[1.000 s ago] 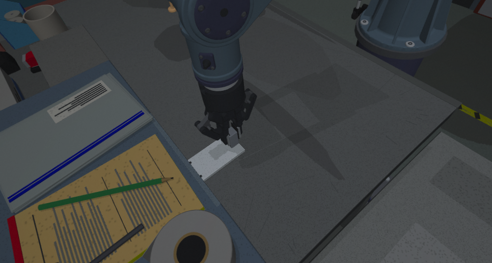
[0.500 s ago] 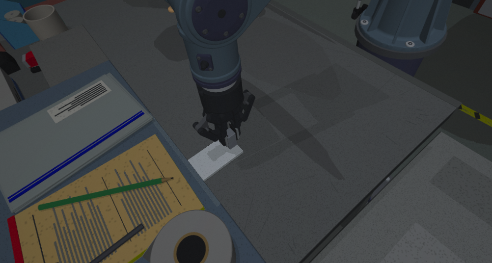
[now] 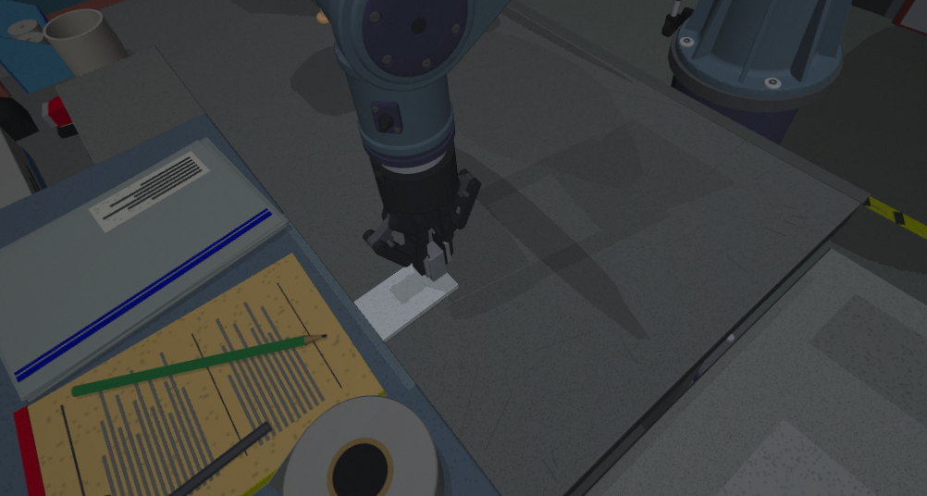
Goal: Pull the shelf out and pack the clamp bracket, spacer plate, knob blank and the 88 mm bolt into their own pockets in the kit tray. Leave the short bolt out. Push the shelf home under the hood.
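Note:
The white shelf sits level at my gripper (image 3: 436,267), which is closed on the shelf's far edge just above the dark table. The shelf is a flat pale rectangle, and its near end reaches to the rim of the blue-grey mat on the left. My arm comes straight down from above onto it. The kit tray, the clamp bracket, the knob blank and the bolts are out of sight here.
The blue-grey mat's edge (image 3: 363,337) runs just left of the shelf, carrying a grey binder (image 3: 130,253), a tan sheet with a green pencil (image 3: 194,363) and a tape roll (image 3: 363,454). The arm's base (image 3: 759,45) stands far right. The table's right edge (image 3: 713,363) runs diagonally.

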### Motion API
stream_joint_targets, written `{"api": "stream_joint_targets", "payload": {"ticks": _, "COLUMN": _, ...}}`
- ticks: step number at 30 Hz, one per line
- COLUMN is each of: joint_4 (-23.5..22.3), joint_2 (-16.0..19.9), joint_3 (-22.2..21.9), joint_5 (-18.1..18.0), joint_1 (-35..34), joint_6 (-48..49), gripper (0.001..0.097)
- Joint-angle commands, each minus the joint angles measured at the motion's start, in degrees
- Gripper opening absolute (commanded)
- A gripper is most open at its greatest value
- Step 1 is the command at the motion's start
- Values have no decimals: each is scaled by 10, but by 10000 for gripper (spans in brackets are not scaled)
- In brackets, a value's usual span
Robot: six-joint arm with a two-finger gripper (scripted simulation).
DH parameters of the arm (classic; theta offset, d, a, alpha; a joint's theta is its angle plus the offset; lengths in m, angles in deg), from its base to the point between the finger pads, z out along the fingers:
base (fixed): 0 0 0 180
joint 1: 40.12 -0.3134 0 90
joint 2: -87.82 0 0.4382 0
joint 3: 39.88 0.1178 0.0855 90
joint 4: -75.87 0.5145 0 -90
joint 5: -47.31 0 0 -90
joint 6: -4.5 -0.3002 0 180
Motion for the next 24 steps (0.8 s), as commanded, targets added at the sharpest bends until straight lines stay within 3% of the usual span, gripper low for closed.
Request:
{"api": "stream_joint_targets", "payload": {"ticks": 1, "joint_4": 0, "joint_2": -1, "joint_3": 0, "joint_5": 1, "joint_1": 0, "joint_6": 0, "gripper": 80}}
{"api": "stream_joint_targets", "payload": {"ticks": 12, "joint_4": 0, "joint_2": -1, "joint_3": 0, "joint_5": 1, "joint_1": 0, "joint_6": 0, "gripper": 80}}
{"api": "stream_joint_targets", "payload": {"ticks": 24, "joint_4": 0, "joint_2": -1, "joint_3": 0, "joint_5": 1, "joint_1": 0, "joint_6": 0, "gripper": 315}}
